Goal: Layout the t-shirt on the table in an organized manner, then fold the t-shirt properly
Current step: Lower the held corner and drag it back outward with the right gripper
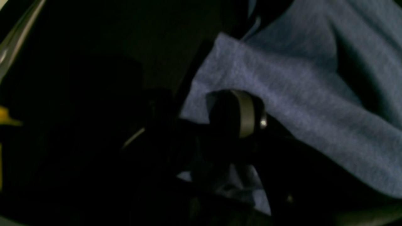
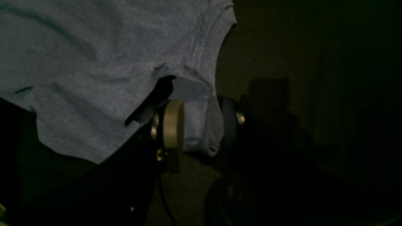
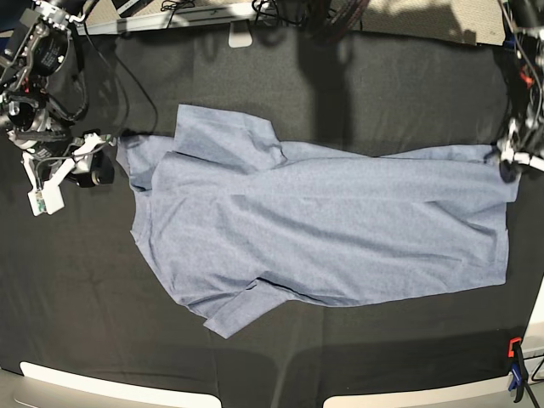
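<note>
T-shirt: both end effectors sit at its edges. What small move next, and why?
Probably grip the two ends, then pull them slightly apart: the right end effector is still part open above the t-shirt's shoulder end, the left end effector still closing at its hem corner, and creases remain near the sleeves.
</note>
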Tool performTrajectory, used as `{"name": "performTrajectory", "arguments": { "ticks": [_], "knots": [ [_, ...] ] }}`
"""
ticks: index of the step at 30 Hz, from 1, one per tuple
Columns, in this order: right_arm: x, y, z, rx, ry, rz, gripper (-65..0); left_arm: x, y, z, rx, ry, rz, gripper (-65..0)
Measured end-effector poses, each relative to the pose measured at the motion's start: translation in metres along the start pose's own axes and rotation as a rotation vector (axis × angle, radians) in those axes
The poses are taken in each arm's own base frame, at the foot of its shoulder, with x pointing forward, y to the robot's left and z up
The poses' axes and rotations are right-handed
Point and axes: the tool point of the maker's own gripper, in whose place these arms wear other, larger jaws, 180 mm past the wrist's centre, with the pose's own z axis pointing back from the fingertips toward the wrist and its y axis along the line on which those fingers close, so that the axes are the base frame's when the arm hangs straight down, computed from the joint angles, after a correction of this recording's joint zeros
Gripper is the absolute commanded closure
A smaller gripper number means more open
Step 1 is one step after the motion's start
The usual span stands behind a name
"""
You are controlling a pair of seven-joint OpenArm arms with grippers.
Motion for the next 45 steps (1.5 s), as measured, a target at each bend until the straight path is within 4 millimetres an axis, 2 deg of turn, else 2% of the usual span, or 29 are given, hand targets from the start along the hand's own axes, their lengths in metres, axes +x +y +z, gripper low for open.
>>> {"name": "performTrajectory", "arguments": {
  "ticks": [2, 5, 6, 10, 13, 16, 18, 19, 31, 35, 39, 42, 43, 45],
  "knots": [
    [0.000, 0.000, 0.000, 0.001, 0.000, 0.000, -20.4, -0.008, -0.005, 0.001, -0.034, 0.035, -0.011, -19.9],
    [0.000, 0.000, 0.000, 0.000, 0.001, 0.000, -20.4, -0.019, -0.019, 0.004, -0.118, 0.101, -0.053, -3.0],
    [0.000, 0.000, 0.000, 0.000, 0.001, 0.000, -20.4, -0.019, -0.022, 0.004, -0.137, 0.104, -0.050, 0.0],
    [-0.008, 0.001, 0.001, 0.008, 0.013, -0.005, -20.4, -0.025, -0.024, 0.012, -0.159, 0.102, -0.024, 0.0],
    [-0.031, 0.005, 0.005, 0.016, 0.070, -0.020, -20.5, -0.027, -0.024, 0.016, -0.164, 0.107, -0.042, 0.0],
    [-0.053, 0.006, 0.009, 0.014, 0.126, -0.029, -29.3, -0.027, -0.025, 0.017, -0.163, 0.108, -0.052, 0.0],
    [-0.056, 0.008, 0.008, 0.022, 0.128, -0.041, -35.9, -0.026, -0.025, 0.017, -0.164, 0.102, -0.050, 0.0],
    [-0.056, 0.007, 0.006, 0.024, 0.125, -0.048, -36.7, -0.026, -0.026, 0.016, -0.165, 0.097, -0.049, 0.0],
    [-0.090, 0.001, -0.011, 0.049, 0.171, -0.285, -36.6, -0.026, -0.025, 0.017, -0.162, 0.094, -0.051, 0.0],
    [-0.086, 0.004, -0.023, 0.082, 0.146, -0.344, -36.3, -0.024, -0.026, 0.016, -0.163, 0.078, -0.051, 0.0],
    [-0.069, 0.016, -0.040, 0.125, 0.091, -0.388, -28.9, -0.024, -0.026, 0.016, -0.162, 0.079, -0.051, 0.0],
    [-0.064, 0.023, -0.047, 0.135, 0.097, -0.391, -23.4, -0.024, -0.025, 0.017, -0.162, 0.077, -0.051, 0.0],
    [-0.063, 0.024, -0.048, 0.138, 0.093, -0.394, -19.7, -0.024, -0.025, 0.017, -0.162, 0.077, -0.051, 0.0],
    [-0.068, 0.023, -0.048, 0.124, 0.112, -0.387, -8.2, -0.025, -0.025, 0.017, -0.159, 0.079, -0.058, 0.0]
  ]
}}
